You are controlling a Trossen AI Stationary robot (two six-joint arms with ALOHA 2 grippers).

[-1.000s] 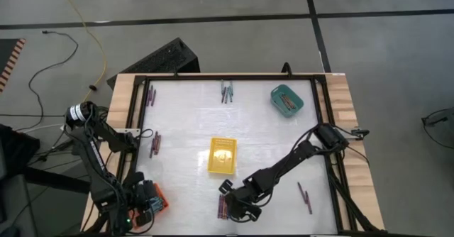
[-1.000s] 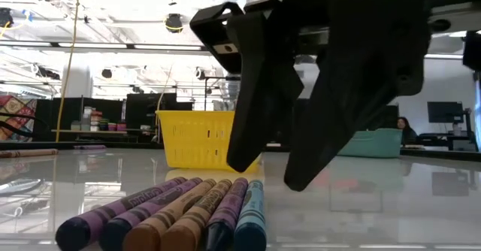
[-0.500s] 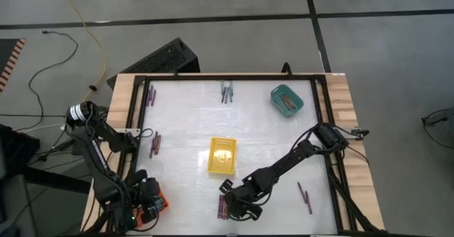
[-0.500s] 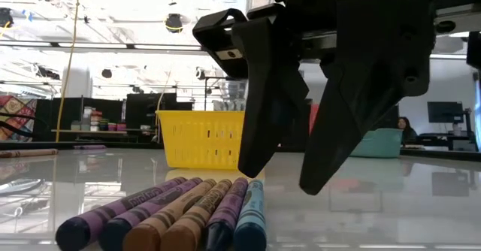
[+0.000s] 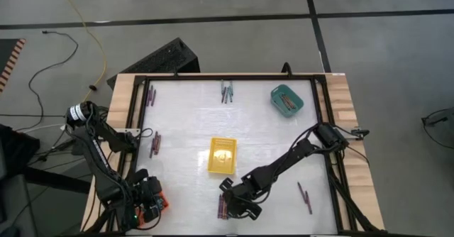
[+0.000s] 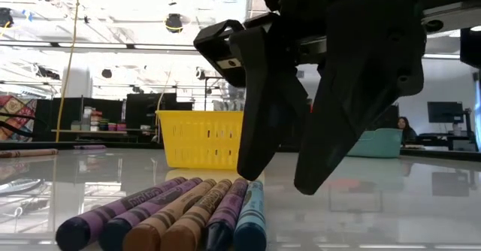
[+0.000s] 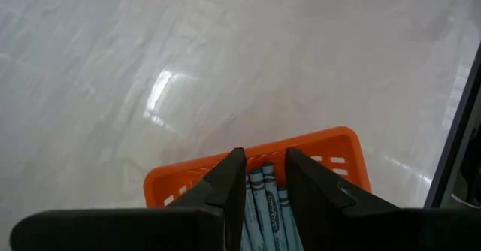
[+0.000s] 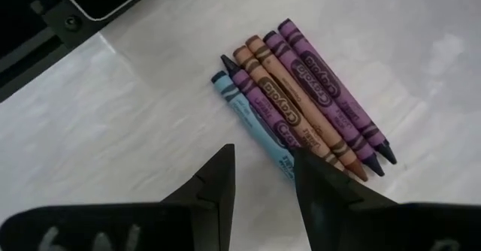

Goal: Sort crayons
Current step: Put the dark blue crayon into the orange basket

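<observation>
Lying side by side near the front edge of the table (image 5: 184,102), six crayons (image 8: 301,104) make a neat row: three purple, two tan-orange and one pale blue at the end. Over them hangs the right gripper (image 6: 284,177), its two dark fingers spread apart and holding nothing, tips just above the blue crayon's end and the bare top beside it. More crayons lie in small clusters around the table: a pair at the far left corner (image 5: 150,95), a few greyish ones at the far middle (image 5: 226,91), a few at the left side (image 5: 155,143) and two thin ones at the near right (image 5: 305,197); those are too small to count surely. I count three trays: a yellow tray (image 5: 222,155) in the middle, a teal tray (image 5: 286,100) at the far right with sticks in it, and an orange tray (image 7: 331,157) at the near left corner with blue crayons inside. The left gripper (image 7: 264,177) sits over that orange tray with a narrow gap between its fingers and nothing pinched in it. The tabletop is glossy white in a black frame with wooden edging. Beyond it are a grey floor with cables, ceiling lights, shelves, and a person at a desk (image 6: 403,128)
</observation>
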